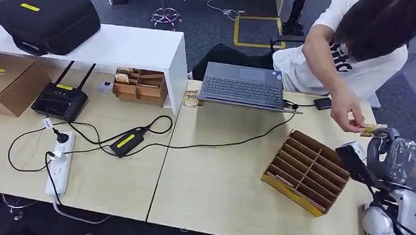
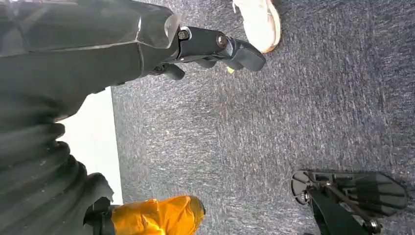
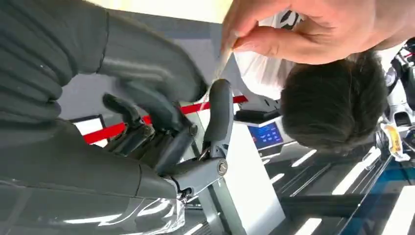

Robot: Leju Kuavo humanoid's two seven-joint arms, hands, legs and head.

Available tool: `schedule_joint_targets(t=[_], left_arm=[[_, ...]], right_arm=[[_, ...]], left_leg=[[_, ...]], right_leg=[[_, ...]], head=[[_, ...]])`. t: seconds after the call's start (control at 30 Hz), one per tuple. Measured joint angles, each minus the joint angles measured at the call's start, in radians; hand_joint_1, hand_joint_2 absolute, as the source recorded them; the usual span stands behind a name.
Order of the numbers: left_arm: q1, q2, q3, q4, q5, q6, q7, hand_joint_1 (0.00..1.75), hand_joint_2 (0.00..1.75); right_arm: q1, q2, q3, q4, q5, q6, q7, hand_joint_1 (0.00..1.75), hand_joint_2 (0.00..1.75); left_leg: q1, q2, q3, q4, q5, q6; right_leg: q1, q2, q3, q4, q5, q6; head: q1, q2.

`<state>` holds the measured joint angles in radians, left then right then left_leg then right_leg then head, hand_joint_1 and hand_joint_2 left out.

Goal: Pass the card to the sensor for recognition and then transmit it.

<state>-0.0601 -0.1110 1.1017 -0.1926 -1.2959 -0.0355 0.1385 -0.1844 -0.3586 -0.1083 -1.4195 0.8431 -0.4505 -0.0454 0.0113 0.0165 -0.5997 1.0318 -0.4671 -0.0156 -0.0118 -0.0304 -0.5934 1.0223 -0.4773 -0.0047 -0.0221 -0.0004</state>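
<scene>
Card (image 1: 374, 130) between right robot hand (image 1: 392, 152) and person's hand (image 1: 348, 110), above wooden table (image 1: 219, 176); left robot hand (image 2: 205, 49) empty, fingers apart.

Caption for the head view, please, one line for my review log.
Over the desk, a person's hand and the right robot hand meet at the card, beside the slotted cardboard organizer.

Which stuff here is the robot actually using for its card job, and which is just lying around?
For the job:
small yellowish card
robot's right hand
person's hand on the card
small dark sensor device

Lying about:
grey open laptop
black router with antennas
white power strip
black zipped case
</scene>
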Motion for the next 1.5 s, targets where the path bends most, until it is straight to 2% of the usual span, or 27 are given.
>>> schedule_joint_targets(t=[0.43,0.63,0.7,0.8,0.83,0.87,0.9,0.97,1.2,1.33,1.5], left_arm=[[0.000,0.000,0.001,0.000,0.000,-0.002,-0.001,0.00,1.75],[0.000,0.000,0.002,0.000,0.001,0.000,-0.001,0.00,1.75],[0.000,0.000,0.002,0.000,0.001,0.001,-0.004,0.00,1.75],[0.000,0.000,0.002,0.000,0.000,0.000,-0.009,0.00,1.75],[0.000,0.000,0.002,0.000,-0.003,-0.002,-0.011,0.00,1.75],[0.000,0.002,0.002,0.000,-0.008,-0.004,-0.012,0.00,1.75],[0.000,0.002,0.002,0.000,-0.012,-0.005,-0.014,0.00,1.75],[0.000,0.004,0.002,0.000,-0.018,-0.005,-0.015,0.00,1.75],[-0.002,0.007,0.002,0.000,-0.032,-0.003,-0.012,0.00,1.75],[-0.003,0.007,0.002,0.000,-0.032,-0.002,-0.007,0.00,1.75],[-0.002,0.007,0.002,0.000,-0.032,0.005,-0.007,0.00,1.75]], right_arm=[[0.010,0.000,0.011,0.005,-0.044,0.011,-0.025,0.00,1.75],[0.024,0.000,0.008,-0.008,-0.079,-0.018,-0.031,0.00,1.75],[0.029,0.002,-0.003,-0.016,-0.172,-0.004,-0.066,0.00,1.75],[0.030,0.007,-0.037,-0.025,-0.418,0.083,-0.165,0.00,1.75],[0.029,0.010,-0.055,-0.025,-0.502,0.120,-0.195,0.00,1.75],[0.026,0.017,-0.087,-0.023,-0.666,0.193,-0.241,0.00,1.75],[0.018,0.025,-0.121,-0.018,-0.780,0.223,-0.256,0.00,1.75],[-0.009,0.040,-0.218,0.015,-0.926,0.231,-0.265,0.00,1.75],[-0.065,0.062,-0.496,0.140,-1.209,0.254,-0.269,0.00,1.75],[-0.073,0.075,-0.624,0.195,-1.317,0.236,-0.274,0.00,1.75],[-0.059,0.098,-0.767,0.233,-1.376,0.167,-0.303,0.00,1.75]], left_leg=[[0.000,0.000,0.000,0.000,0.000,0.000],[0.000,0.000,0.000,0.000,0.000,0.000],[0.000,0.000,0.000,0.000,0.000,0.000],[0.000,0.001,0.000,0.000,0.000,0.000],[0.000,0.001,0.000,0.000,0.000,0.000],[0.000,0.000,0.000,0.000,0.000,0.000],[0.000,0.000,0.000,0.000,0.000,0.000],[-0.001,-0.001,0.000,0.000,0.000,0.001],[-0.001,-0.001,0.000,0.000,0.000,0.001],[-0.001,-0.001,0.000,0.000,0.000,0.001],[-0.001,-0.001,0.000,0.000,-0.001,0.001]], right_leg=[[0.000,0.000,0.000,0.000,0.000,0.000],[0.000,0.000,0.000,0.000,0.000,0.000],[0.000,0.000,0.000,0.000,0.000,0.000],[0.000,0.000,0.000,0.000,0.000,0.000],[0.000,0.000,0.000,0.000,0.000,0.000],[0.000,0.000,0.000,0.000,0.000,0.000],[0.000,0.000,0.000,0.000,0.000,0.000],[-0.001,-0.001,0.000,0.000,0.000,0.000],[-0.001,-0.001,0.000,0.000,0.000,0.000],[-0.001,-0.001,0.000,0.000,0.000,0.000],[-0.001,-0.001,-0.001,0.000,0.000,0.000]], head=[[0.000,0.000],[0.000,0.000],[0.000,0.000],[0.000,0.000],[0.000,0.000],[0.000,0.000],[0.000,0.000],[0.000,0.000],[0.000,0.000],[0.000,0.000],[0.000,0.000]])
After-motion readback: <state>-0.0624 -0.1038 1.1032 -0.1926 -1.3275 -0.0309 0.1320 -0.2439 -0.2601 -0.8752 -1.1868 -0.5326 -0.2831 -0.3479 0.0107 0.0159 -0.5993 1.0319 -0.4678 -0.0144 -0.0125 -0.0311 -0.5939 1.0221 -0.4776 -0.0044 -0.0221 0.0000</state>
